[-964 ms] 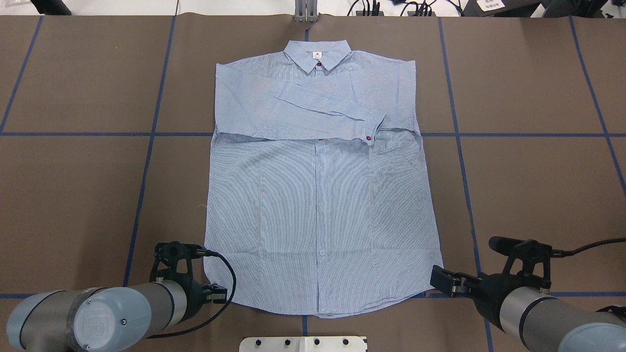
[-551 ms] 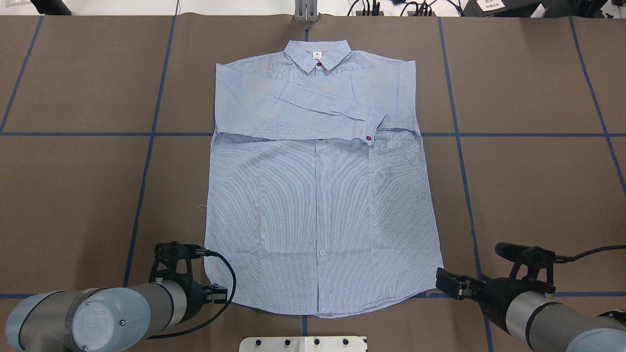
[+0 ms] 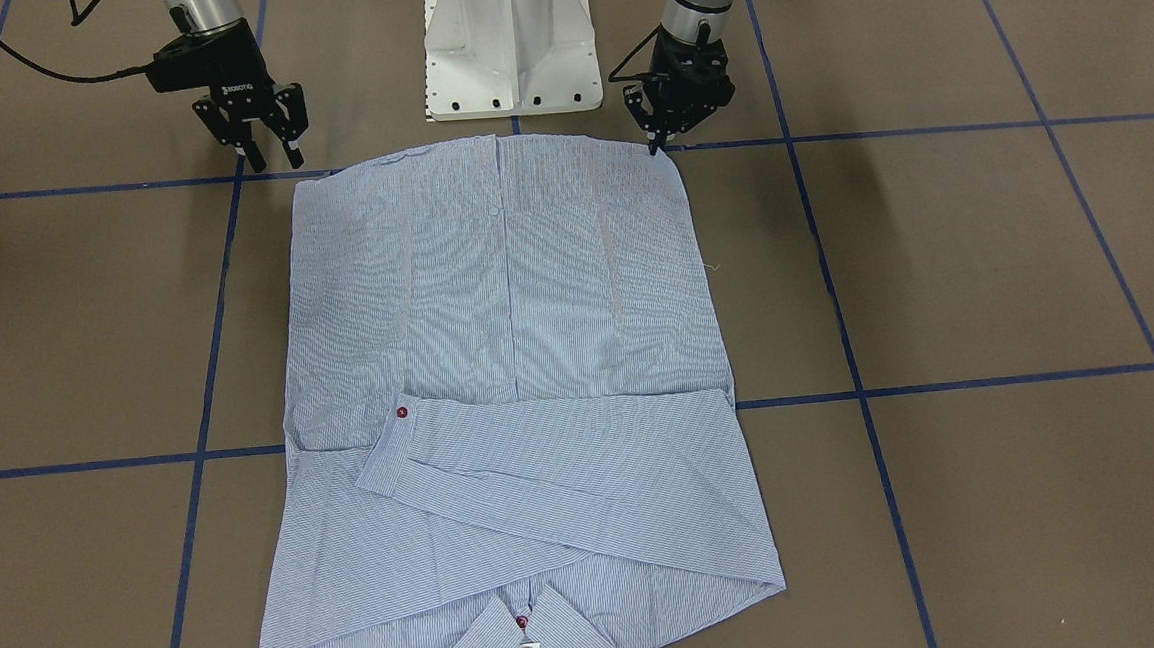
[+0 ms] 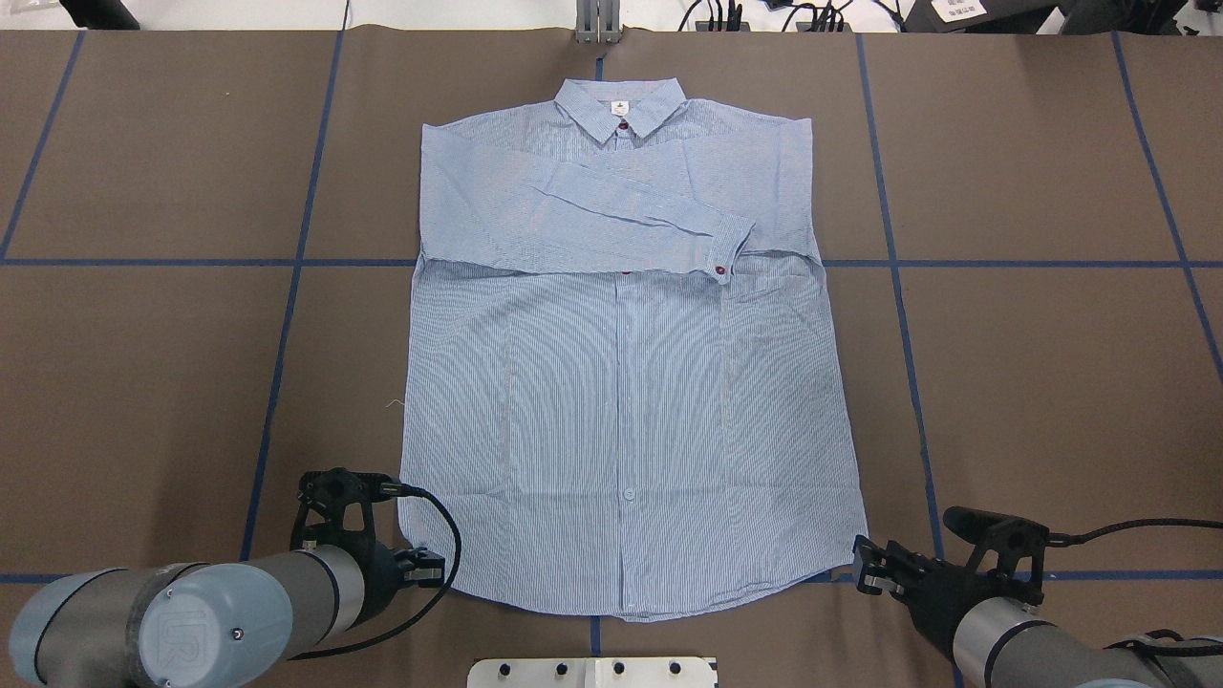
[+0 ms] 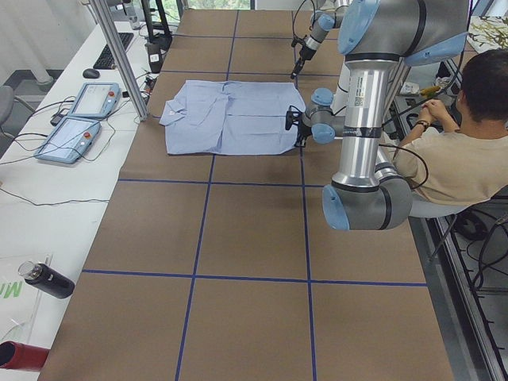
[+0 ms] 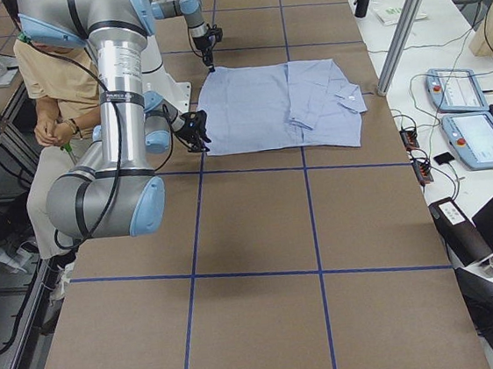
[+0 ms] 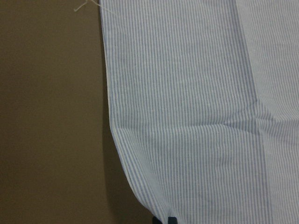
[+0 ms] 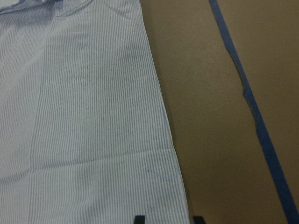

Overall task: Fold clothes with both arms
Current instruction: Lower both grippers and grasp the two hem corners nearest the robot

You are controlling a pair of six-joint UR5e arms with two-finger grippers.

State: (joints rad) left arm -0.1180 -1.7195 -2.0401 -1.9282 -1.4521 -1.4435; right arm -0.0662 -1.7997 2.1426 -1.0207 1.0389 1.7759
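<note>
Flat on its back, the light blue-and-white finely striped long-sleeved button-up shirt [image 4: 621,382] lies buttoned in the middle of the brown paper-covered table [image 4: 143,382]. Its collar [image 4: 621,103] points away from the robot and its curved hem lies nearest the robot's base. One sleeve is folded across the chest, and that sleeve's cuff, with a dark red button [image 4: 718,272], ends just above the chest pocket. A small white neck label [image 4: 619,108] shows inside the collar.

At the hem corner on the robot's left, the black two-finger left gripper [image 4: 435,569] is down at table level. Its jaws are drawn together on the fabric edge (its wrist camera shows the fingertips [image 7: 172,220] almost meeting right at the cloth). At the opposite hem corner, the black two-finger right gripper [image 4: 863,570] sits low just beside the shirt with its jaws spread apart. In its wrist view the two fingertips [image 8: 138,218] straddle the shirt's side edge, one over the cloth and one over bare paper. From across the table, the same gripper [image 3: 277,162] shows both fingers clearly parted.

Dark blue tape lines [image 4: 287,315] rule the table into large squares. A white flared pedestal [image 3: 510,48] stands between the two arms. A person in a beige top [image 5: 452,159] sits behind the robot, and two grey tablet-like pendants [image 5: 79,119] rest on a white bench along the table's far side.
</note>
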